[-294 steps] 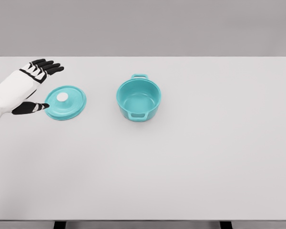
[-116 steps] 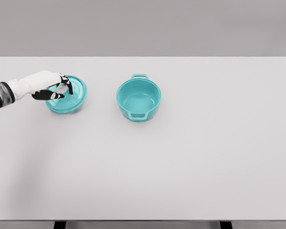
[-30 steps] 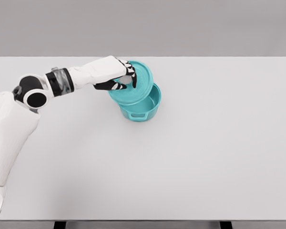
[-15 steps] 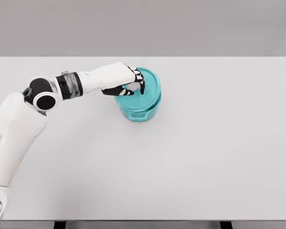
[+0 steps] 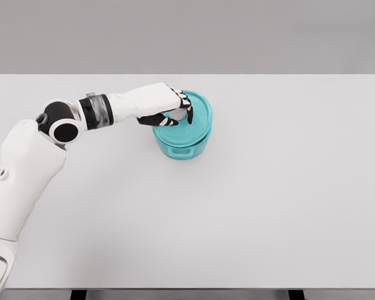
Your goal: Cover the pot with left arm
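A teal pot (image 5: 182, 145) stands near the middle of the white table (image 5: 269, 187), its front handle facing me. The teal lid (image 5: 199, 114) lies over the pot's mouth and hides the inside. My left hand (image 5: 177, 114) reaches in from the left, its black fingers curled around the lid's white knob, which they mostly hide. Whether the lid rests fully on the rim I cannot tell.
The white left arm stretches across the table's left half, its elbow (image 5: 62, 125) at the left. A grey wall runs behind the table's far edge.
The left hand has carried the lid a little further right and down, so it now sits squarely over the pot instead of overhanging its left side.
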You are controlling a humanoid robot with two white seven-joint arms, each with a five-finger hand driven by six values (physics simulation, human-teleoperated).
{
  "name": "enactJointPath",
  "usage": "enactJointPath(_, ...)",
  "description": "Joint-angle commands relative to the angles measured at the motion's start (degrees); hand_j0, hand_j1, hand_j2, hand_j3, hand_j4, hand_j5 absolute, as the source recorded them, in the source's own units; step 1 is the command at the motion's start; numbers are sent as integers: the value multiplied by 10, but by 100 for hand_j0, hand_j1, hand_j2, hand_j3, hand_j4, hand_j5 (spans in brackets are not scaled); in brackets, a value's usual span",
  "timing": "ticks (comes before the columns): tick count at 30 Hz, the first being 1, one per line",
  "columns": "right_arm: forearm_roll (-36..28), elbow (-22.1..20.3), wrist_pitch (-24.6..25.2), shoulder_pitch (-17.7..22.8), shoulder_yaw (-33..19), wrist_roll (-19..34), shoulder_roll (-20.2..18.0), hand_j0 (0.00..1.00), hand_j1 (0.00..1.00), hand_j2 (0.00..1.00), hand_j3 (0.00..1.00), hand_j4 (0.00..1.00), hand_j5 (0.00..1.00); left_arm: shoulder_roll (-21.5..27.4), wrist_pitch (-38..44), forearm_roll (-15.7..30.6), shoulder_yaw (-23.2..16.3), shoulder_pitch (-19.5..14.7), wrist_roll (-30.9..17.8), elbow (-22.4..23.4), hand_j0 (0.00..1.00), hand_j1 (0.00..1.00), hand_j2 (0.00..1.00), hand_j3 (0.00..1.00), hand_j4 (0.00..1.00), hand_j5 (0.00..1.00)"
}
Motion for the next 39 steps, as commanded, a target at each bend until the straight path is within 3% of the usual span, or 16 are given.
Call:
enactJointPath(1, 0, 0, 0, 0, 0, 0, 0, 100, 100, 100, 100, 100, 100, 0, 2, 4, 0, 0, 0, 7, 47, 47, 47, 47, 47, 47)
enactJointPath(18, 0, 0, 0, 0, 0, 0, 0, 100, 100, 100, 100, 100, 100, -12, 2, 1, -4, -7, 0, 31, 47, 47, 47, 47, 47, 47)
enactJointPath(39, 0, 0, 0, 0, 0, 0, 0, 100, 100, 100, 100, 100, 100, -14, 2, 1, -4, -10, 0, 40, 56, 56, 56, 56, 56, 56)
